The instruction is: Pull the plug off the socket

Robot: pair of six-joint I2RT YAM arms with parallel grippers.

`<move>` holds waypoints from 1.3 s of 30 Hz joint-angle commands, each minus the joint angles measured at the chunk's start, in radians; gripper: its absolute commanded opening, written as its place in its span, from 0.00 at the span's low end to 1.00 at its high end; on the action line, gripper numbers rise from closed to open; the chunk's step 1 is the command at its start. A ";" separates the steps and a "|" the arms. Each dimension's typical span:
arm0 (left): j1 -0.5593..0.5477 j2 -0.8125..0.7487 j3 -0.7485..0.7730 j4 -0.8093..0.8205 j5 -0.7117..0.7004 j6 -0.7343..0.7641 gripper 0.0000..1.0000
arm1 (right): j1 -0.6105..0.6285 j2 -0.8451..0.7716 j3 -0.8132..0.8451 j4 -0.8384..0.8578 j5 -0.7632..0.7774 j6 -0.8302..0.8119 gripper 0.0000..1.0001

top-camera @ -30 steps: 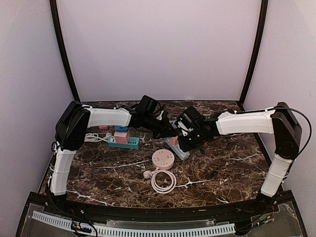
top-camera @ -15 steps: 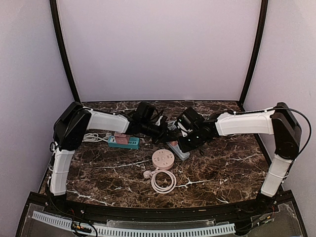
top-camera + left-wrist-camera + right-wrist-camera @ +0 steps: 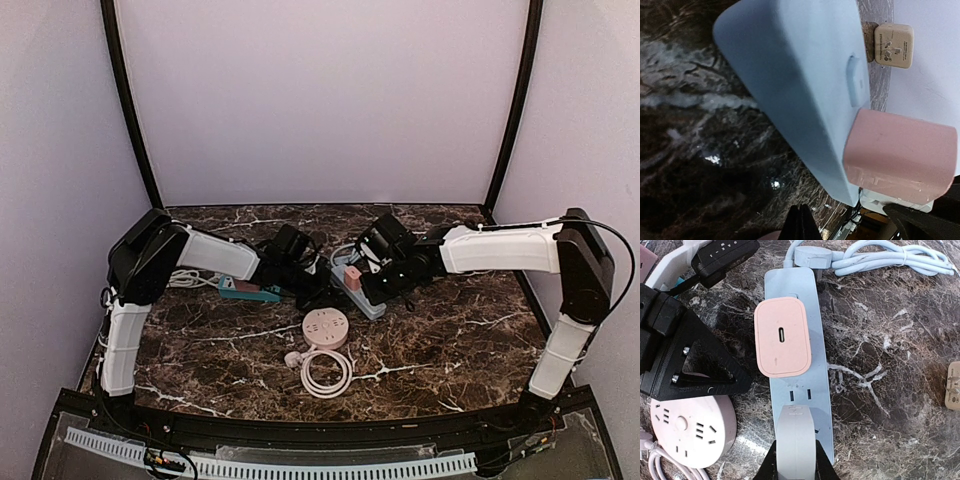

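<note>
1. Plug [image 3: 781,336]: a matte pink block with rounded corners and an oval port in its face. It is seated in the socket strip, not yet pulled out.
2. Socket strip [image 3: 820,405]: a long, smooth, pale-blue plastic bar lying flat on the bench [image 3: 880,405], which is dark marble with white veins.
3. Right pincer [image 3: 796,420]: black fingers slightly apart, resting on the strip just beside the plug.
4. Left pincer [image 3: 800,221]: black tips pressed together, gripping nothing, low beside the strip's long side.
5. Round socket [image 3: 690,425]: a pink disc near the strip.
</note>
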 commanded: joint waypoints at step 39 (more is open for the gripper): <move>0.009 0.074 0.185 0.130 -0.007 -0.051 0.00 | 0.007 0.033 -0.044 0.116 0.072 0.076 0.02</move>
